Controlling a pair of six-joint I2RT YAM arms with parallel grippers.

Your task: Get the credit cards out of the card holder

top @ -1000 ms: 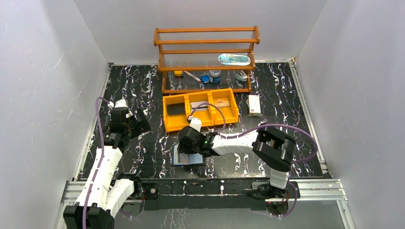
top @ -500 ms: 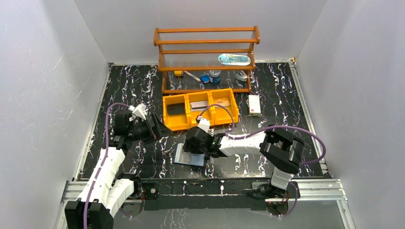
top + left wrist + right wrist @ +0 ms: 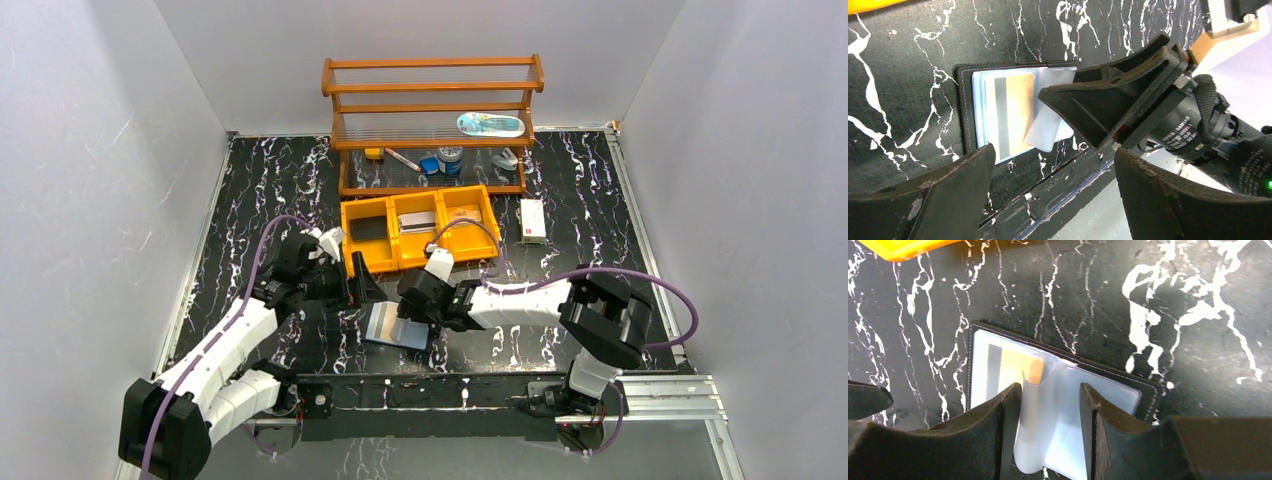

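Card holder [image 3: 998, 370] lies open; right gripper [image 3: 1048, 430] jaws narrow around clear sleeve [image 3: 1048, 415]; left gripper [image 3: 1048, 200] jaws wide.

right gripper [image 3: 415, 318] over card holder [image 3: 385, 328]; yellow bin [image 3: 345, 250] behind

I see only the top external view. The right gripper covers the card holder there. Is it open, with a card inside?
Observer: Yes, the card holder lies open, and a tan card with a dark stripe sits in one panel.
Operator: What does the right gripper do?
Observer: The right gripper has a clear plastic sleeve between its fingers; whether they pinch it, I cannot tell.
Operator: And the left gripper?
Observer: The left gripper is open near the holder, touching nothing.
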